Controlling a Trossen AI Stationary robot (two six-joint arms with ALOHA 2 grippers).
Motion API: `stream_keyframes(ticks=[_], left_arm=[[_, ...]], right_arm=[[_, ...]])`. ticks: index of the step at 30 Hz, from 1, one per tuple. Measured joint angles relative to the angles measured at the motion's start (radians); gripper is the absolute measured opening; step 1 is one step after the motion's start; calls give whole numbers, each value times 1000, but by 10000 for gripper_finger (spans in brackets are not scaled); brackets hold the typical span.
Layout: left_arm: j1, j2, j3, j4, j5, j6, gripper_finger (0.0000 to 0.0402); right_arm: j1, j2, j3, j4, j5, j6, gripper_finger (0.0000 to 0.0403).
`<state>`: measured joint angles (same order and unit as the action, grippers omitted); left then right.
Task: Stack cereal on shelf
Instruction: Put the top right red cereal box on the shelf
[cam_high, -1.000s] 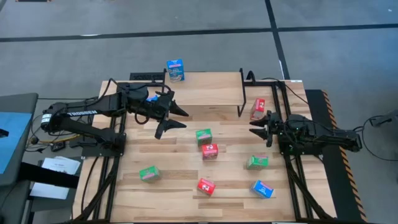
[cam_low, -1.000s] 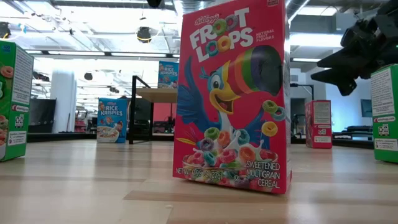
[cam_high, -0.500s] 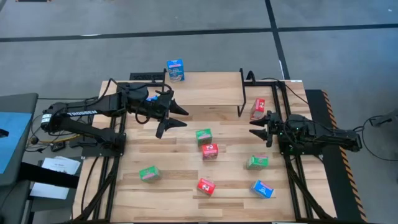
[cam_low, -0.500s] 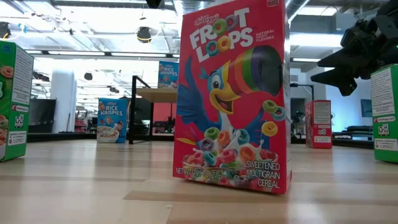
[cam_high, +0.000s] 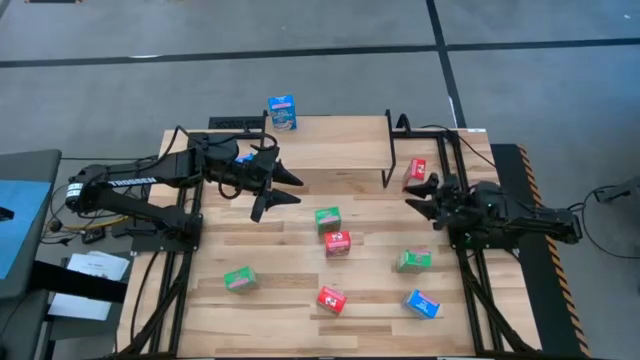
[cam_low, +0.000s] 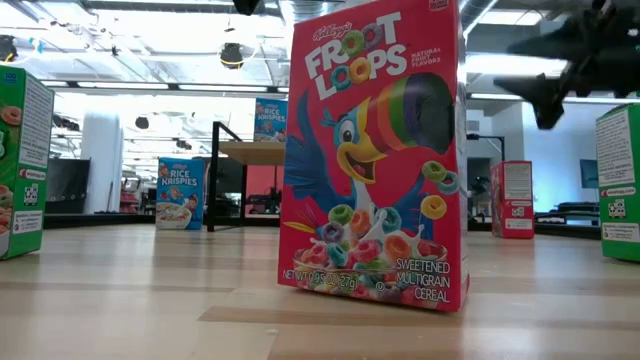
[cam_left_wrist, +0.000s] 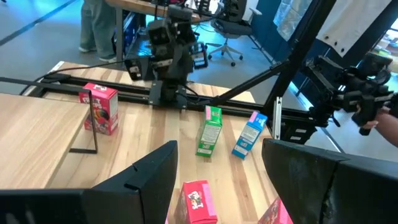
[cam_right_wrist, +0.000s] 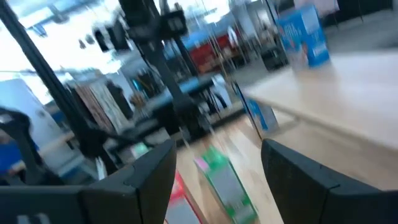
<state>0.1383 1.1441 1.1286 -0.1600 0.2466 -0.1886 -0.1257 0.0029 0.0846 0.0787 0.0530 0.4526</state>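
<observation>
The shelf (cam_high: 330, 150) stands at the table's far side, with one blue cereal box (cam_high: 282, 112) upright on its far left corner. Another blue box (cam_high: 242, 157) shows beside my left arm. A red box (cam_high: 416, 171) stands by the shelf's right leg. Green (cam_high: 327, 218), red (cam_high: 338, 241), green (cam_high: 413, 261), green (cam_high: 238, 279), red (cam_high: 331, 299) and blue (cam_high: 422, 303) boxes stand scattered on the table. My left gripper (cam_high: 296, 190) hovers open before the shelf's left front. My right gripper (cam_high: 416, 190) is open, just near of the red box by the leg.
The shelf's black legs (cam_high: 388, 150) stand close to my right gripper. In the low view a red box (cam_low: 375, 150) fills the middle, with a green box (cam_low: 20, 160) at the left. Bare planks (cam_high: 280, 255) lie between the scattered boxes. A person (cam_left_wrist: 102, 22) stands beyond the table.
My right gripper has risen, turning a little as it went. It stays open. No box has moved.
</observation>
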Motion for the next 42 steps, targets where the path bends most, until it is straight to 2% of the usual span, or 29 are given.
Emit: stream_keyframes(ticks=[14,22,30,42], left_arm=[[0,0,0,0,0,1,224],[0,0,0,0,0,27,224],[1,1,0,-8,0,27,224],[1,1,0,-8,0,18,224]], right_arm=[[0,0,192,36,0,-18,261],[0,0,270,36,-30,-149,261],[1,4,317,37,-55,-295,261],[1,3,317,20,-57,-277,261]])
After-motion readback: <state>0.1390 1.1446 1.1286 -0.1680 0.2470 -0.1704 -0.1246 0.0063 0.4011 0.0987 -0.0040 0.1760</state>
